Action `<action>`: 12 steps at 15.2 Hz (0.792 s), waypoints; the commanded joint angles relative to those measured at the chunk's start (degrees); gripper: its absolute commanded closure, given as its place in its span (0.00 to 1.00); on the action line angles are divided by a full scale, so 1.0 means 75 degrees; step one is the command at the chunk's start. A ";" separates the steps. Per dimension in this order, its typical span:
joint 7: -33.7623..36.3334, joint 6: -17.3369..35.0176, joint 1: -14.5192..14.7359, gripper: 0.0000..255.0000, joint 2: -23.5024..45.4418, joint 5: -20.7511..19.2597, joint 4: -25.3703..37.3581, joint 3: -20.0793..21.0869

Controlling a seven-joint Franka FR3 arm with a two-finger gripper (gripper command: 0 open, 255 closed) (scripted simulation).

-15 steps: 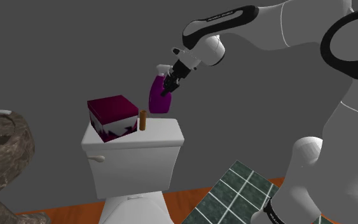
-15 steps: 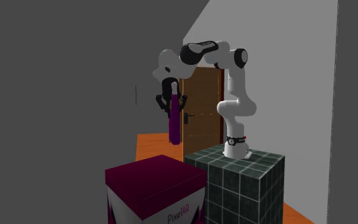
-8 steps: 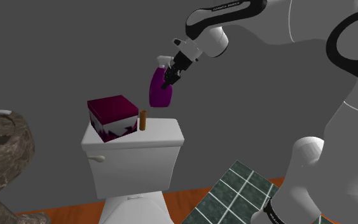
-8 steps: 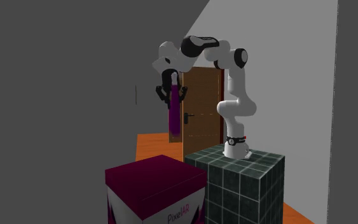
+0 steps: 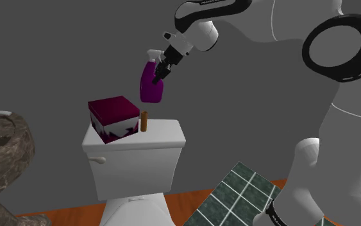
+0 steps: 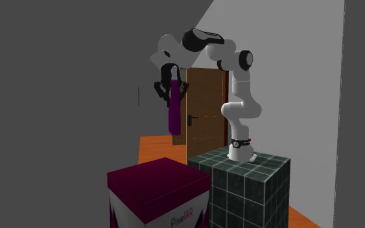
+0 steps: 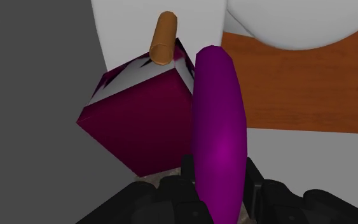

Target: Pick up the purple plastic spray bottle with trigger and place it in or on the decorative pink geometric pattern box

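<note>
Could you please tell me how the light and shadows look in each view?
Shoulder view: dim, even light, no hard shadows. Second exterior view: a paler wedge of wall at upper right, the rest shaded. Wrist view: a soft sheen on the purple spray bottle; the box flatly lit.

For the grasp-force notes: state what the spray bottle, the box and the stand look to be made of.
The spray bottle: smooth purple body with a soft sheen, likely plastic. The box: flat matt magenta top, white patterned sides, perhaps cardboard; the look leaves it open. The stand: dark green squares with pale joints, apparently tile.
</note>
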 commanded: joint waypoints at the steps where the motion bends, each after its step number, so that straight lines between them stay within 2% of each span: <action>1: 0.0157 -0.0153 -0.0023 1.00 0.0558 0.0203 0.0696 0.0077; 8: 0.0902 -0.0857 -0.0442 1.00 0.2783 0.0779 0.3716 0.0422; 10: 0.1246 -0.1168 -0.0670 1.00 0.3559 0.0893 0.4915 0.0541; 12: 0.1720 -0.1609 -0.1012 1.00 0.4531 0.0984 0.6518 0.0689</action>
